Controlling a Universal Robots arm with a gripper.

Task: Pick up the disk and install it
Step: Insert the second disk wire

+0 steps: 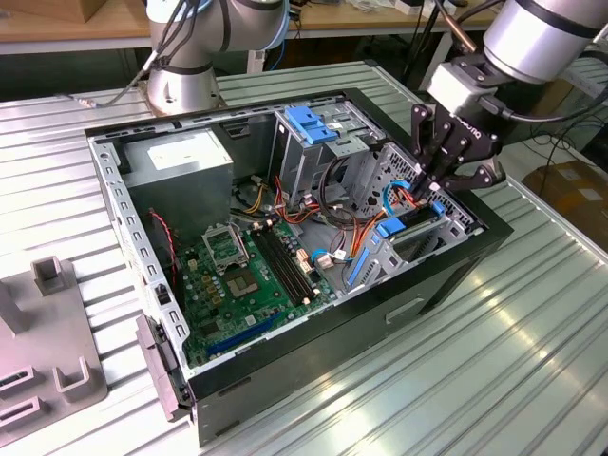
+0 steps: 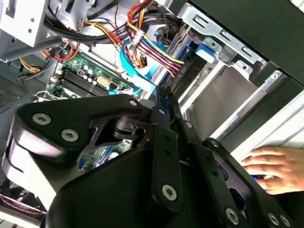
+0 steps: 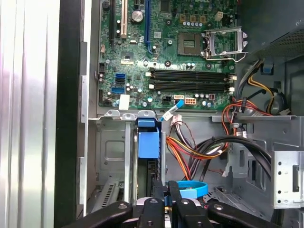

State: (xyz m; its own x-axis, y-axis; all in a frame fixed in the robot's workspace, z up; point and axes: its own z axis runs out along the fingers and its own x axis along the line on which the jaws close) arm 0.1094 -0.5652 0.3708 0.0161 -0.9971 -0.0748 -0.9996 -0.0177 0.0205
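Observation:
The disk (image 1: 390, 228) stands on edge in the drive bay at the end of the open computer case (image 1: 313, 351), on the exterior view's right. Its blue carrier rail (image 3: 147, 142) shows between the bay's metal guides in the first wrist view, with the dark drive body below it. My gripper (image 1: 432, 185) hangs just above that bay. Its black fingers (image 3: 173, 199) are pressed together right at the disk's upper edge, and in the second wrist view the gripper (image 2: 164, 97) has nothing visible between them.
Red, yellow and black cable bundles (image 3: 199, 147) and a blue cable loop (image 3: 192, 187) crowd the space beside the bay. The motherboard (image 1: 247, 275) lies on the case floor. A blue bracket tops the tall drive cage (image 1: 309, 123). A person's hand (image 2: 270, 166) rests outside the case. A grey fixture (image 1: 47, 332) stands on the table.

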